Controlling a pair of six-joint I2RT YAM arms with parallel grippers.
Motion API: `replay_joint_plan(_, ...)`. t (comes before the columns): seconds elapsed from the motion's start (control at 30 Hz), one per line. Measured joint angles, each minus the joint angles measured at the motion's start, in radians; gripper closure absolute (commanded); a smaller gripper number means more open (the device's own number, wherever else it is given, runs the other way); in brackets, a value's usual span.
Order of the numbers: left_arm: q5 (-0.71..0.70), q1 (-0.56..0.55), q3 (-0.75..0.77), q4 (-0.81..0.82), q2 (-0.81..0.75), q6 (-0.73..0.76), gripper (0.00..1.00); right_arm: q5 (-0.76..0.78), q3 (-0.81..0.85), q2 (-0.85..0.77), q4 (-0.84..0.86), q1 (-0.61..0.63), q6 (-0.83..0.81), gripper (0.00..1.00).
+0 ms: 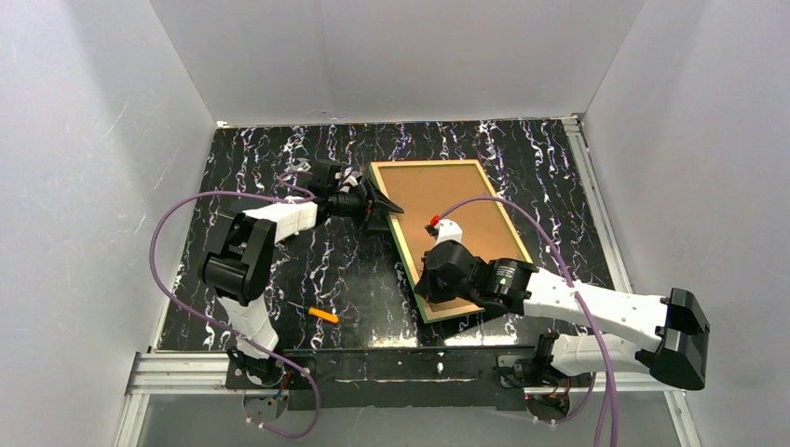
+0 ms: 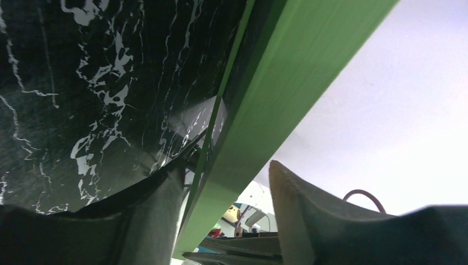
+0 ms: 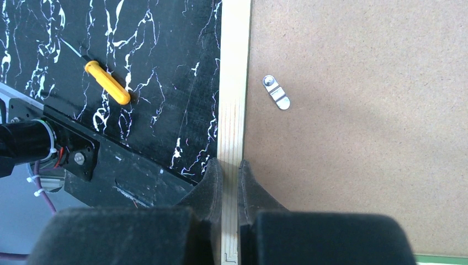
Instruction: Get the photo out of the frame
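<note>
The frame [image 1: 402,250] lies face down on the black marble table, its brown backing board [image 1: 461,219] up. The photo is hidden under that board. My right gripper [image 1: 419,287] is shut on the frame's light wood rail [image 3: 234,83] at the near left side, one finger on each side of it [image 3: 230,168]. My left gripper [image 1: 384,207] is at the frame's left rail, a little below the far left corner. In the left wrist view the green frame edge [image 2: 259,110] runs between its open jaws [image 2: 226,221], and a gap shows before the right fingertip [image 2: 287,187].
An orange-handled screwdriver [image 1: 323,315] lies on the table left of the frame, also in the right wrist view [image 3: 107,83]. A small metal turn clip [image 3: 276,91] sits on the backing board [image 3: 359,110]. White walls enclose the table on three sides.
</note>
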Motion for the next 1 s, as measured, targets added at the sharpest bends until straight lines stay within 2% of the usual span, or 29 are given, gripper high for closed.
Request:
replay_joint_plan(0.2, -0.001, -0.025, -0.005, 0.006, 0.0, 0.0, 0.76, -0.007, 0.0, -0.007, -0.001, -0.006, 0.0, 0.99)
replay_joint_plan(0.3, -0.005, -0.025, -0.003, -0.01, 0.0, 0.056, 0.86, -0.007, 0.0, -0.01, -0.005, -0.006, 0.0, 0.99)
replay_joint_plan(0.47, -0.019, -0.03, 0.039, -0.146, -0.009, 0.157, 1.0, -0.016, 0.016, -0.002, -0.054, -0.005, 0.003, 0.58)
replay_joint_plan(0.57, -0.05, -0.031, 0.075, -0.262, -0.019, 0.233, 1.0, 0.008, 0.071, 0.031, -0.111, 0.0, 0.003, 0.36)
replay_joint_plan(0.67, -0.075, -0.029, 0.097, -0.348, -0.024, 0.287, 1.0, 0.066, 0.153, 0.071, -0.186, 0.026, -0.009, 0.23)
replay_joint_plan(0.8, -0.091, -0.028, 0.11, -0.415, -0.025, 0.323, 1.0, 0.156, 0.3, 0.161, -0.299, 0.094, -0.015, 0.16)
replay_joint_plan(1.0, -0.102, -0.028, 0.13, -0.464, -0.034, 0.34, 1.0, 0.328, 0.612, 0.425, -0.522, 0.192, -0.008, 0.14)
